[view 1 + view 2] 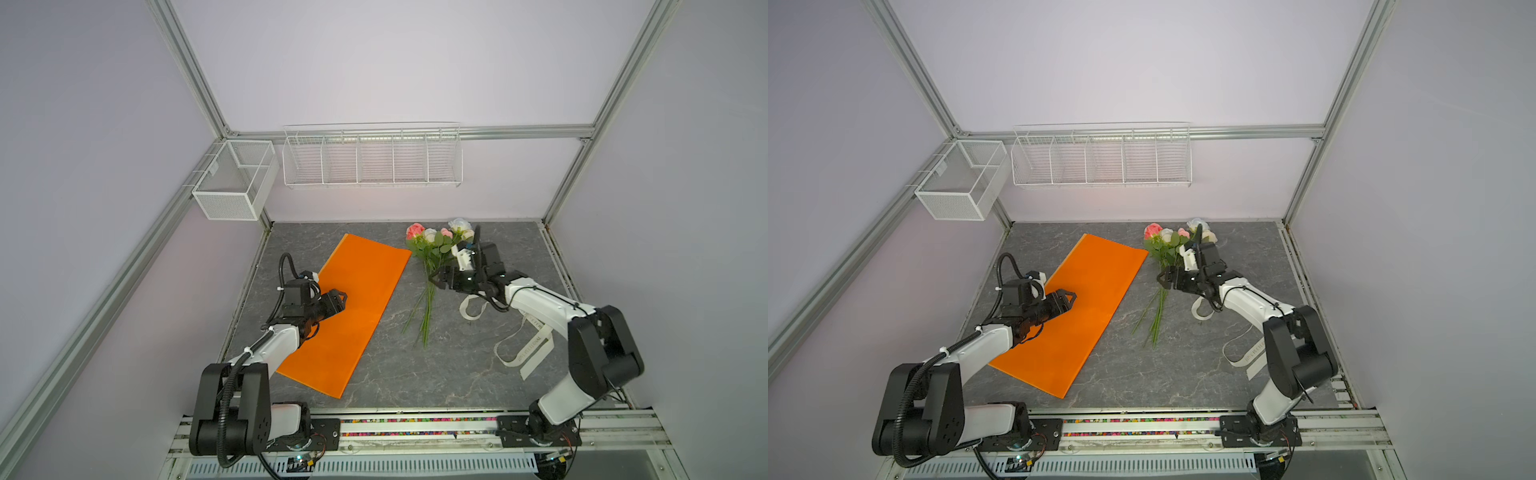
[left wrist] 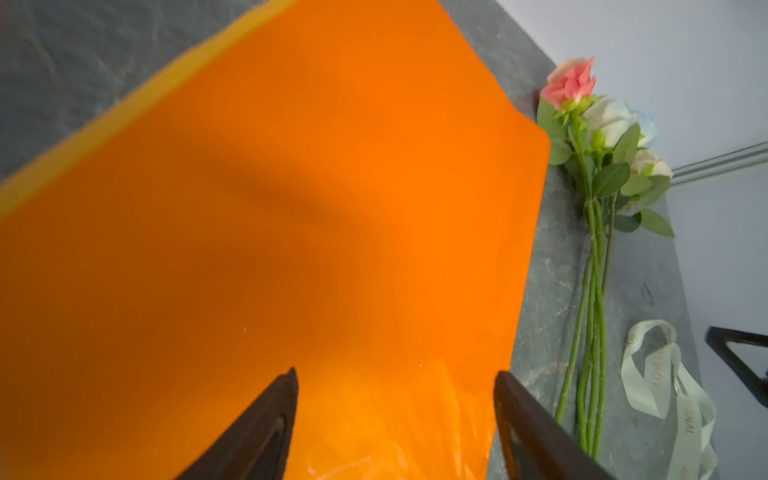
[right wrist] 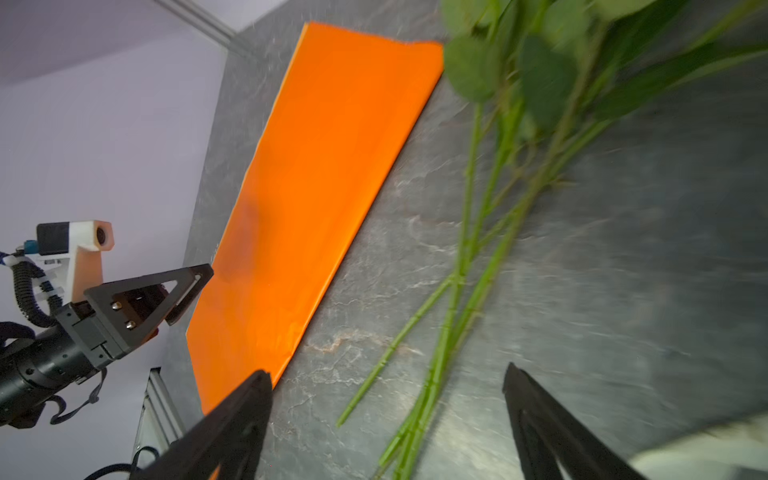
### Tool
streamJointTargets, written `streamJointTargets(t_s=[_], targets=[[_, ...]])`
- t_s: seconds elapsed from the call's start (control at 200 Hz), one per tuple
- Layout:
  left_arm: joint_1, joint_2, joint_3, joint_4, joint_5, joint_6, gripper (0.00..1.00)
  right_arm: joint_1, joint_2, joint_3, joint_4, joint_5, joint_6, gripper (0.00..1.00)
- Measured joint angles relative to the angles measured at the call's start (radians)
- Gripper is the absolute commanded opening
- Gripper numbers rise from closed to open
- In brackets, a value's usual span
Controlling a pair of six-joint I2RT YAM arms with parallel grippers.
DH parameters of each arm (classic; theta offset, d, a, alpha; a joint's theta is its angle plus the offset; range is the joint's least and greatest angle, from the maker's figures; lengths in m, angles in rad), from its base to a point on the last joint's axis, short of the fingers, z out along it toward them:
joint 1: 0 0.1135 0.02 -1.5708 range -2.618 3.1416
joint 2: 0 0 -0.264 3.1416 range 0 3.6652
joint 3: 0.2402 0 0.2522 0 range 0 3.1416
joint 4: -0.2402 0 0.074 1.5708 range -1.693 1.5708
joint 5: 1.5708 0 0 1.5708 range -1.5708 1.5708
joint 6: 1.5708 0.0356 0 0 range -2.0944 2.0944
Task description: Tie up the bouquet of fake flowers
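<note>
The bouquet of fake flowers (image 1: 428, 299) (image 1: 1160, 299) lies flat on the grey table, pink, white and pale blue heads toward the back wall and green stems (image 3: 465, 257) toward the front. My right gripper (image 1: 436, 282) (image 1: 1165, 278) (image 3: 386, 372) hovers over the upper stems, jaws wide apart, holding nothing. The stems show below between its fingers. My left gripper (image 1: 343, 297) (image 1: 1071, 297) (image 2: 397, 372) is open over the orange paper sheet (image 1: 353, 299) (image 2: 291, 208), left of the bouquet (image 2: 594, 257).
A cream printed ribbon (image 1: 528, 349) (image 1: 1246, 357) (image 2: 673, 395) lies looped on the table under and beside my right arm. A wire rack (image 1: 372, 158) and a mesh basket (image 1: 232, 183) hang on the back walls. Aluminium frame rails border the table.
</note>
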Motion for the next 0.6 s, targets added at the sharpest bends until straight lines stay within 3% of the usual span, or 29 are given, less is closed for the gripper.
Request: streamJointTargets(t_s=[0.125,0.26,0.43,0.605], targets=[[0.000,0.027,-0.001,-0.052,0.028,-0.013,0.75,0.096,0.188,0.208,-0.069,0.028,0.030,0.93],[0.000,0.047,0.002,-0.114,0.052,-0.015,0.73,0.132,0.346,0.377,-0.119,0.064,0.058,0.93],[-0.003,0.103,0.014,-0.135,0.097,-0.019,0.71,0.132,0.486,0.480,-0.171,0.084,0.085,0.94],[-0.022,0.127,0.023,-0.114,0.123,-0.045,0.70,0.119,0.509,0.518,-0.218,0.116,0.083,0.94]])
